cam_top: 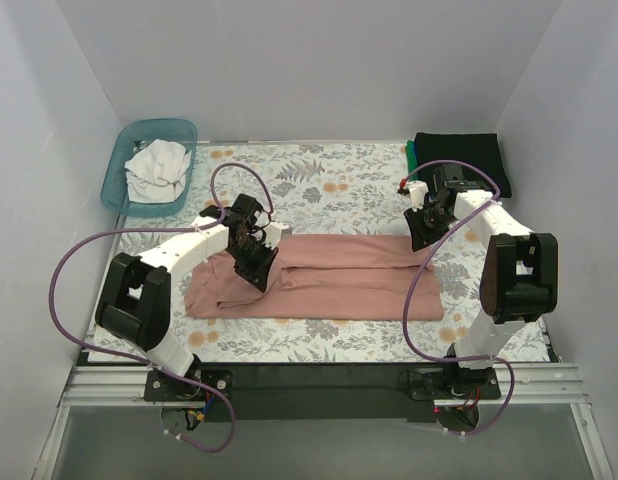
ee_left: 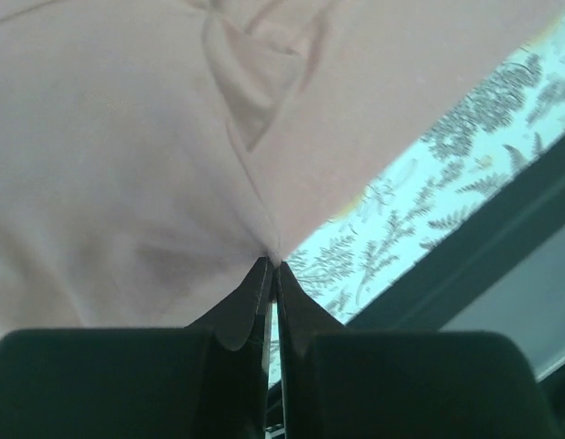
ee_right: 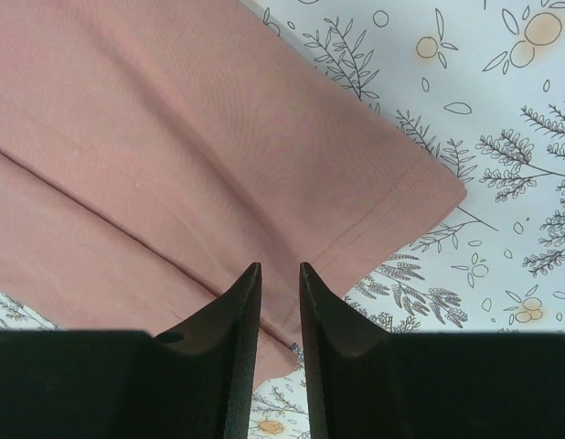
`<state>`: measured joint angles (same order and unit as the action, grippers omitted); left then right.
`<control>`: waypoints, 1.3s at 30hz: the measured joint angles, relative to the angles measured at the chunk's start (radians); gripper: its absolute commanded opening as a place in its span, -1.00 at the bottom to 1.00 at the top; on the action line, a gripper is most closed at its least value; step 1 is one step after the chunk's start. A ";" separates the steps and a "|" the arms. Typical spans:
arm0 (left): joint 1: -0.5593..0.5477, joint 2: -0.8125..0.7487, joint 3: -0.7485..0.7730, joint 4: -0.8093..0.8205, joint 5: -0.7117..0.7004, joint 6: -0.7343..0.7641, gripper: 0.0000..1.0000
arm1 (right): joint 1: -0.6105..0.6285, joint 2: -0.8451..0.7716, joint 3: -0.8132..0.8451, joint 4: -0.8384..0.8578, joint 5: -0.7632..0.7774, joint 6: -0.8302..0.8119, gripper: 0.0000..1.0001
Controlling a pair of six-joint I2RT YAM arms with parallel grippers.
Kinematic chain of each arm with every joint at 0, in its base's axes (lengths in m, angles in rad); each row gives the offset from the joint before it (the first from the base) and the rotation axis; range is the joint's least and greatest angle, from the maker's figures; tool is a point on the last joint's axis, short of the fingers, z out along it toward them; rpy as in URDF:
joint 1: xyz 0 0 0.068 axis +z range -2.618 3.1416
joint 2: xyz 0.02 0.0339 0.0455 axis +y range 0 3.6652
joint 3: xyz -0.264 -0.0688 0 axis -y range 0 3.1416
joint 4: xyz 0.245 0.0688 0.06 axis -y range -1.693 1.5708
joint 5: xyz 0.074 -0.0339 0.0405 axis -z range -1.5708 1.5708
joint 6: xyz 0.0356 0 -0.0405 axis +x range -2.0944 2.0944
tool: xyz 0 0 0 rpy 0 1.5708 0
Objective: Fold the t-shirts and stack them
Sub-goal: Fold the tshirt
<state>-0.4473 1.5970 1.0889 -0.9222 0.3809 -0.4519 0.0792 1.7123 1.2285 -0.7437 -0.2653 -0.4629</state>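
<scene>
A: State of left gripper [ee_left: 271,267]?
B: Jaws pressed together, pinching a peak of the pink tee [ee_left: 127,137]. Creases run to the tips. Loose fold near the top.
A: Beyond the tee?
B: At right, floral cloth [ee_left: 429,183], then a dark edge [ee_left: 511,238].

Table [cam_top: 329,185] — pink tee [cam_top: 339,280], basket [cam_top: 159,124], maybe black tee [cam_top: 459,150]

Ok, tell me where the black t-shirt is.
In the top view, the black t-shirt lies folded at the table's far right corner, beyond the right arm.
</scene>
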 measured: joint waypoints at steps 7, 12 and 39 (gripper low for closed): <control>0.000 0.020 -0.003 -0.051 0.153 0.044 -0.18 | 0.000 0.000 -0.002 -0.005 0.000 -0.002 -0.41; 0.018 0.018 -0.003 -0.056 0.194 0.030 -0.19 | 0.002 0.002 -0.002 -0.010 -0.001 -0.007 -0.42; 0.292 0.463 0.393 0.047 -0.102 -0.130 -0.46 | 0.094 -0.073 -0.260 0.020 0.099 -0.174 -0.64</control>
<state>-0.1555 2.0598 1.4815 -0.8753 0.2790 -0.5823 0.1730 1.6394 0.9684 -0.7235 -0.1665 -0.6369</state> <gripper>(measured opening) 0.261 0.182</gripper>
